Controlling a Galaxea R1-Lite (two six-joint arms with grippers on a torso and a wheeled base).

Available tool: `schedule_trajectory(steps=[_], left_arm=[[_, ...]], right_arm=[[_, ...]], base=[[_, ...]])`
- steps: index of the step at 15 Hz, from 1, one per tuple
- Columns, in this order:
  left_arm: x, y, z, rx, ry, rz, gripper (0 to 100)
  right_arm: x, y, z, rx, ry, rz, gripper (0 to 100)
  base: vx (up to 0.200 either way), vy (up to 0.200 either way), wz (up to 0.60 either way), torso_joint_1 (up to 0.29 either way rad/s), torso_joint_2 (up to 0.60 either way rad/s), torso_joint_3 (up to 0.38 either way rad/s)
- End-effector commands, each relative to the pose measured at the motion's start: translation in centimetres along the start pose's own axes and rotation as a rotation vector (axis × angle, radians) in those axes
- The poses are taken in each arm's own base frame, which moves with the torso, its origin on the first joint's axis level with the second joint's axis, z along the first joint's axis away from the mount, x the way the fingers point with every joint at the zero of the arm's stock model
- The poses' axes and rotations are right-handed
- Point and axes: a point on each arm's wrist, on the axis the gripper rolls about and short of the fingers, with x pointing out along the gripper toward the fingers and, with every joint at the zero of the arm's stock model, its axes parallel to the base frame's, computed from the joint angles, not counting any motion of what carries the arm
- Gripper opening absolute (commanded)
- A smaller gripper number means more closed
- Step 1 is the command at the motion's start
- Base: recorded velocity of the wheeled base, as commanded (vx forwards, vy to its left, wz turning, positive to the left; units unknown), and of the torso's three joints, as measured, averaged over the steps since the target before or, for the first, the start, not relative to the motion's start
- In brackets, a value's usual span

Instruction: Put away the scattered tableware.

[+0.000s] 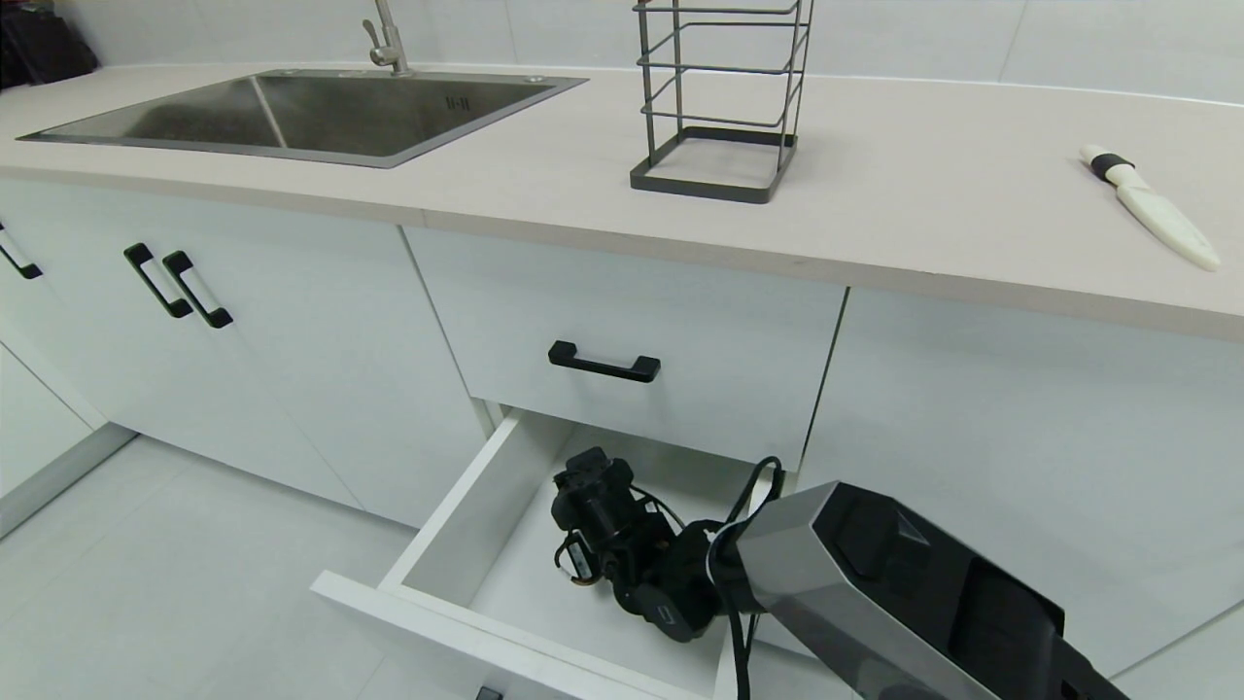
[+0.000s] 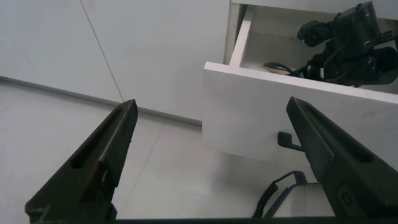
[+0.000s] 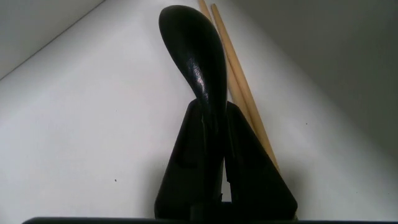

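My right gripper [image 1: 588, 481] reaches down into the open white drawer [image 1: 457, 506] below the counter. Its fingers [image 3: 186, 143] are shut on the handle of a black spoon [image 3: 193, 50], whose bowl sticks out past the tips just above the drawer floor. Two wooden chopsticks [image 3: 245, 93] lie on the drawer floor right beside the spoon. A white knife with a black band [image 1: 1152, 206] lies on the counter at the far right. My left gripper [image 2: 211, 124] hangs open and holds nothing, low above the floor, facing the drawer front [image 2: 261, 118].
A dark wire rack [image 1: 719, 107] stands on the counter near the middle. A steel sink [image 1: 311, 112] with a tap sits at the back left. A shut drawer with a black handle [image 1: 603, 367] is directly above the open one. Cabinet doors stand to the left.
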Motion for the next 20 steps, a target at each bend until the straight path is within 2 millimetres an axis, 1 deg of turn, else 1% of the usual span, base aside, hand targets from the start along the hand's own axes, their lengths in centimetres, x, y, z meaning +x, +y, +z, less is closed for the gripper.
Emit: schedule_trajectory(steps=[1, 2, 3, 5, 8, 11, 13, 15, 16, 17, 18, 19, 20], left_arm=[[0.0, 0.0, 0.0, 0.0, 0.0, 0.0, 100], [0.0, 0.0, 0.0, 0.0, 0.0, 0.0, 100], [0.0, 0.0, 0.0, 0.0, 0.0, 0.0, 100], [0.0, 0.0, 0.0, 0.0, 0.0, 0.0, 100], [0.0, 0.0, 0.0, 0.0, 0.0, 0.0, 100], [0.0, 0.0, 0.0, 0.0, 0.0, 0.0, 100], [0.0, 0.0, 0.0, 0.0, 0.0, 0.0, 100], [0.0, 0.0, 0.0, 0.0, 0.0, 0.0, 100], [0.0, 0.0, 0.0, 0.0, 0.0, 0.0, 100], [0.0, 0.0, 0.0, 0.0, 0.0, 0.0, 100], [0.0, 0.0, 0.0, 0.0, 0.0, 0.0, 100], [0.0, 0.0, 0.0, 0.0, 0.0, 0.0, 100], [0.0, 0.0, 0.0, 0.0, 0.0, 0.0, 100]], right_arm=[[0.3, 0.1, -0.2, -0.003, 0.005, 0.0, 0], [0.2, 0.1, -0.2, -0.005, 0.01, -0.001, 0], [0.2, 0.2, -0.3, -0.01, 0.018, 0.0, 100], [-0.1, 0.4, 0.1, -0.006, 0.008, 0.005, 100], [-2.0, 1.0, 2.2, 0.006, -0.038, 0.031, 100], [-5.4, 1.7, 5.6, 0.028, -0.114, 0.073, 100], [-7.9, 1.9, 7.2, 0.033, -0.144, 0.101, 100], [-10.0, 2.0, 8.4, 0.038, -0.166, 0.121, 100], [-11.8, 1.7, 9.4, 0.044, -0.186, 0.134, 100], [-13.8, 1.9, 9.9, 0.039, -0.198, 0.158, 100], [-15.1, 1.8, 10.0, 0.034, -0.2, 0.171, 100], [-15.8, 1.8, 10.2, 0.035, -0.206, 0.177, 100], [-17.8, 1.7, 10.7, 0.036, -0.228, 0.219, 100]], base=[[0.0, 0.0, 0.0, 0.0, 0.0, 0.0], [0.0, 0.0, 0.0, 0.0, 0.0, 0.0], [0.0, 0.0, 0.0, 0.0, 0.0, 0.0], [0.0, 0.0, 0.0, 0.0, 0.0, 0.0], [0.0, 0.0, 0.0, 0.0, 0.0, 0.0], [0.0, 0.0, 0.0, 0.0, 0.0, 0.0], [0.0, 0.0, 0.0, 0.0, 0.0, 0.0], [0.0, 0.0, 0.0, 0.0, 0.0, 0.0], [0.0, 0.0, 0.0, 0.0, 0.0, 0.0], [0.0, 0.0, 0.0, 0.0, 0.0, 0.0], [0.0, 0.0, 0.0, 0.0, 0.0, 0.0], [0.0, 0.0, 0.0, 0.0, 0.0, 0.0], [0.0, 0.0, 0.0, 0.0, 0.0, 0.0]])
